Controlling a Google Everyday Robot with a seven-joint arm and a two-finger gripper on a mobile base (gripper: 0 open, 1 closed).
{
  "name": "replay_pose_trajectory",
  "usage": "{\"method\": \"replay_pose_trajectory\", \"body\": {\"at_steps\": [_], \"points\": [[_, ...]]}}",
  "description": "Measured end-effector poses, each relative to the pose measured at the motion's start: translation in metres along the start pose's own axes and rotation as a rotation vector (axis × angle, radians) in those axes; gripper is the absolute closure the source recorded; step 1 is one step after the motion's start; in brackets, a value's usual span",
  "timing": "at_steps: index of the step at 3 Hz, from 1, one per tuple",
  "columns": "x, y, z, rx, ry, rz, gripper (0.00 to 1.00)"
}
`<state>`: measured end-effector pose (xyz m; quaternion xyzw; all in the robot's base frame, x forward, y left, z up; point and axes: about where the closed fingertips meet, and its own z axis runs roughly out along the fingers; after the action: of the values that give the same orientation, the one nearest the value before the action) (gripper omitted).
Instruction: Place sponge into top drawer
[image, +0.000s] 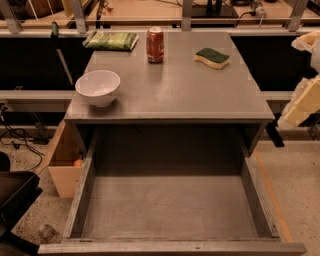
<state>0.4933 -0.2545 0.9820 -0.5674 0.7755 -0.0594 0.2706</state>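
A: Sponge (212, 57) sits at the right rear of the cabinet top (175, 95), green side up, nothing touching it. Top drawer (170, 205) stands wide open below, bottom bare.

B: And the gripper?

A: Gripper (302, 102) hangs at the R edge of view, beside the cabinet and well apart from the sponge. Open or closed? Wide open. It's not on the sponge, that much is sure.

B: So the step in hand = reach & pick, I'd say.

A: Agreed, task's barely begun imo. To do it well: come in from above, straddle the sponge across its narrow width, and grip low on the foam so it doesn't squirt out.

B: Obstacles?

A: Soda can (155, 44) is to the sponge's left, near but apart. Approaching from the R keeps the arm off it. Bowl (98, 87) and green packet (111, 40) are well away on the L, no issue.

B: Then the drop?

A: Lift clear of the top's front edge, carry fwd, and lower over mid-drawer, not over a side wall. The light-wood box (65, 160) on the floor at L isn't the target.
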Motion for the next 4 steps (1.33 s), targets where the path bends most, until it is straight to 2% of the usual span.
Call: {"method": "replay_pose_trajectory", "body": {"at_steps": [1, 2, 3, 4], "points": [[0.031, -0.069, 0.018, 0.140, -0.173, 0.096, 0.00], [0.048, -0.145, 0.031, 0.285, -0.385, 0.179, 0.00], [0.060, -0.198, 0.068, 0.308, -0.524, 0.299, 0.00], [0.065, -0.218, 0.063, 0.342, -0.558, 0.311, 0.00]]}}
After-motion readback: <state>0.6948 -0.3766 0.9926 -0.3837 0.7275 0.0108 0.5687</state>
